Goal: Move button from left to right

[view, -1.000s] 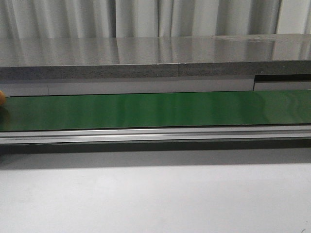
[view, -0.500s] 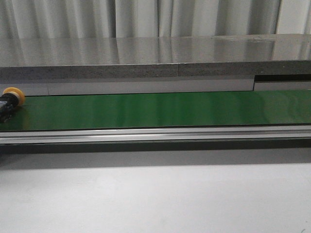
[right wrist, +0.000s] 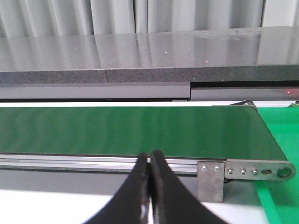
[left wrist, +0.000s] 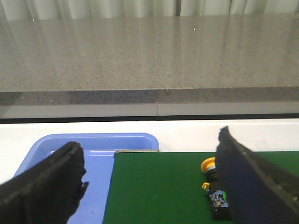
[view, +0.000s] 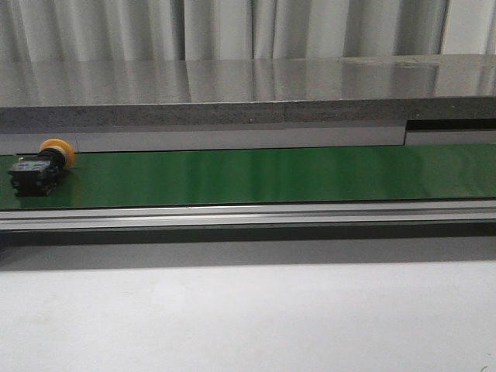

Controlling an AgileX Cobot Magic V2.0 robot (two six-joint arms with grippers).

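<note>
Front view: the button [view: 40, 165] is lying on its side at the left end of the green conveyor belt [view: 263, 175]. In the left wrist view, the left claw [left wrist: 154, 186] is hovering wide open and empty, the button [left wrist: 216, 193] sitting between its fingers, nearer one finger [left wrist: 254, 182], beside a blue tray [left wrist: 100, 154]. The right claw [right wrist: 150, 186] is resting fully closed, gripping nothing, before the belt's right end.

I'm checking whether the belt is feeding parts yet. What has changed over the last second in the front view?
The button has ridden in from the left: a second ago only a sliver of its yellow head showed at the frame's left edge, now the whole part lies on the green belt, farther right. No gripper touches it. The left gripper is open, the right gripper shut and empty. Belt frame and table look unchanged.
</note>
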